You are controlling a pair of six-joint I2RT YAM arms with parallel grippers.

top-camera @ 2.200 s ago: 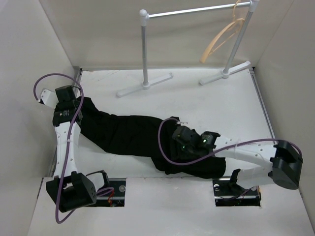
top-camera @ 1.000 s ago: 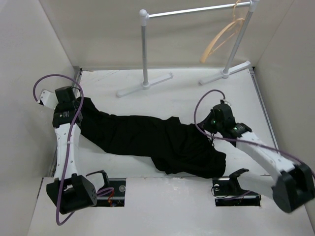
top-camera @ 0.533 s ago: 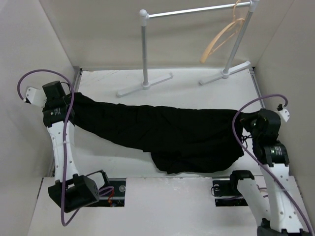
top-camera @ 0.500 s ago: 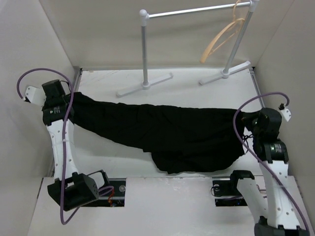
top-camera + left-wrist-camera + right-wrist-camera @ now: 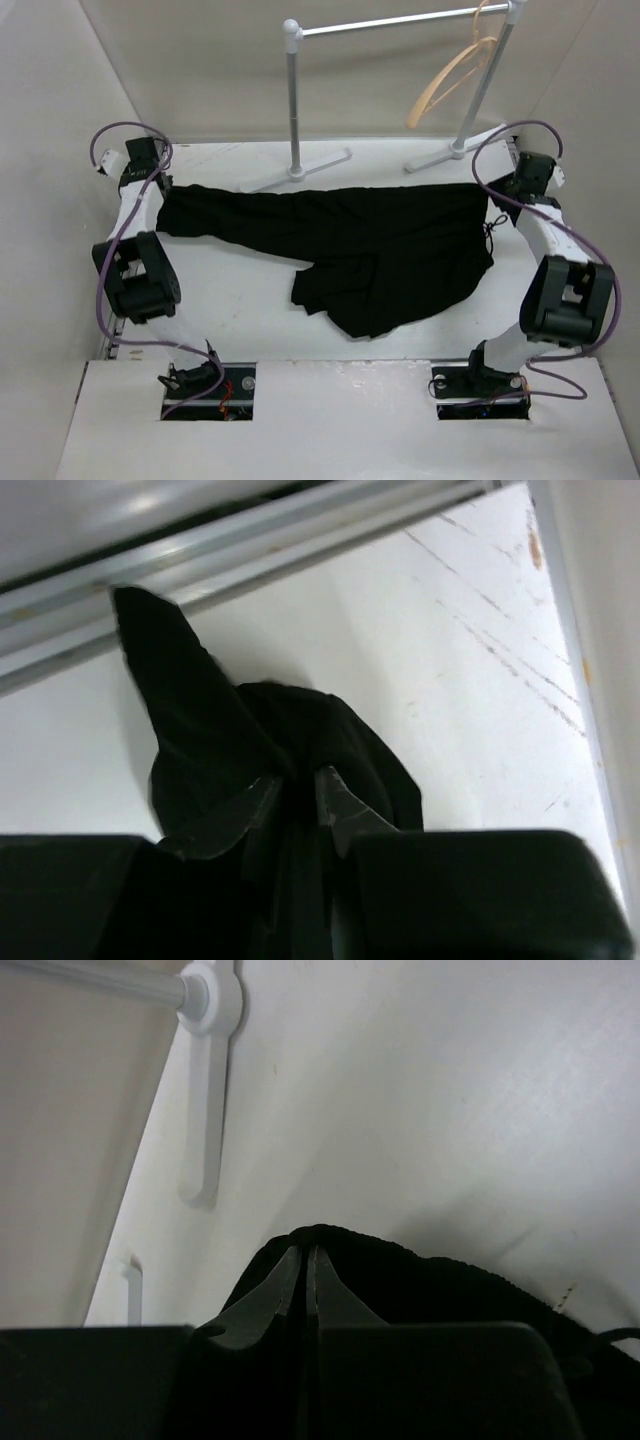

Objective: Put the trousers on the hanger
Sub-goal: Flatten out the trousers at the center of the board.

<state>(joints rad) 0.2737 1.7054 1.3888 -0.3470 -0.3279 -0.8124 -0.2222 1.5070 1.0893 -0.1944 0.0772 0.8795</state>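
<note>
At each end, trousers are clamped by left gripper and right gripper; thin bites may be pulled free under tension.

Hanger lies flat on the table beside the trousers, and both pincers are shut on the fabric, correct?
No. The hanger hangs from the rack rail, as the top external view shows. The left pincer and right pincer are indeed shut on the trousers.
</note>
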